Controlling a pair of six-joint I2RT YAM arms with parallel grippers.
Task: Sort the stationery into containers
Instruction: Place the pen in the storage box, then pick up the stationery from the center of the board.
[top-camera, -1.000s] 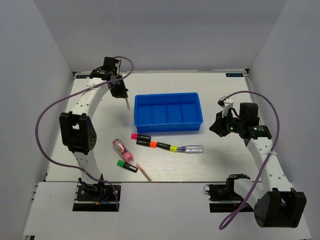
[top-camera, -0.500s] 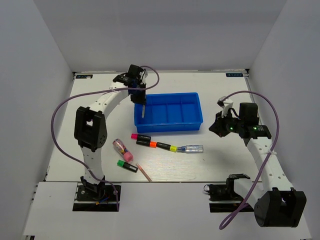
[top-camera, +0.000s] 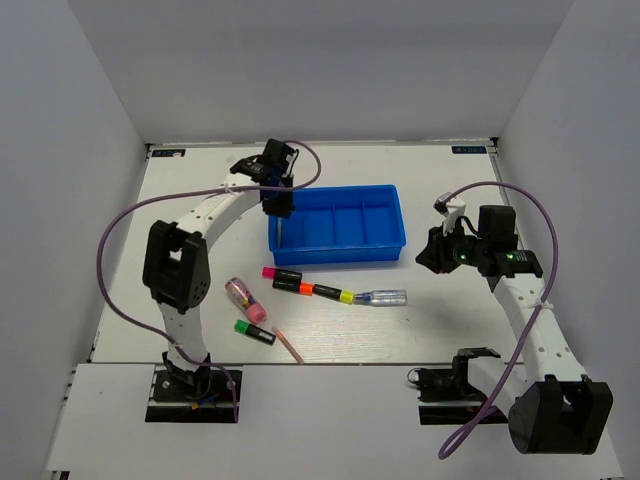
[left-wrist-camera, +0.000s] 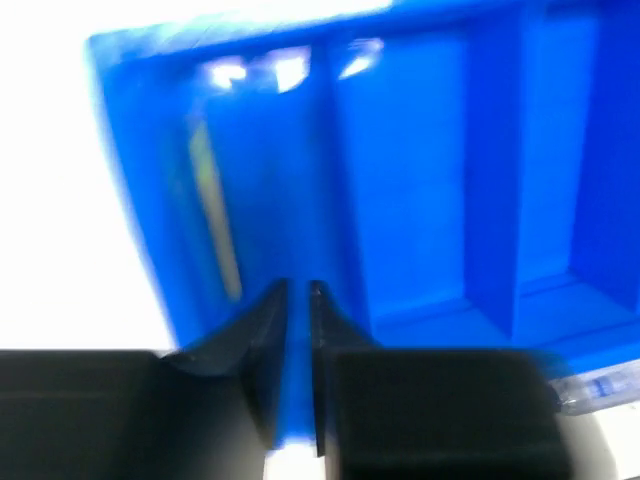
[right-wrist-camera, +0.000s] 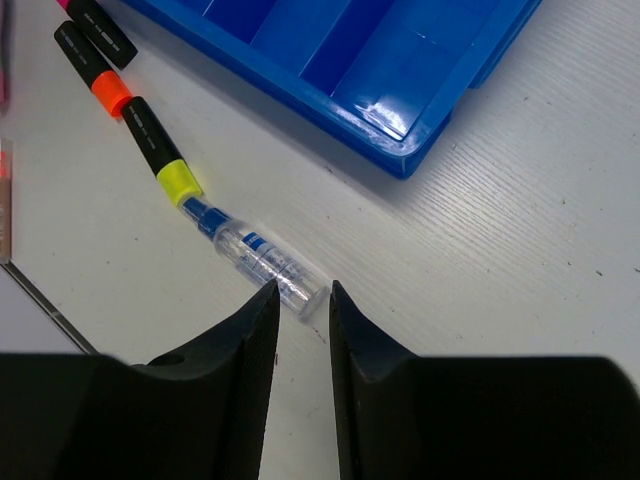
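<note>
Four highlighters (top-camera: 333, 293), two pale sticks (top-camera: 287, 345), one marker (top-camera: 246, 298), pen (top-camera: 383, 298), tray (top-camera: 337, 257)

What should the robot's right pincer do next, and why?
Probably lower the right pincer onto the clear bluish plastic pen and close. Its jaws stand slightly apart with nothing between them, the pen's end lies just ahead of their tips on the white table, and the pen lies outside the bright-blue four-compartment plastic tray.

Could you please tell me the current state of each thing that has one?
blue tray: upright, one pale stick in its leftmost compartment.
pale stick: free of the fingers, inside the tray.
left gripper: slightly open, empty.
right gripper: open, empty.
clear pen: lying on the table, ungripped.
yellow-capped highlighter: capped, lying on the table.
</note>
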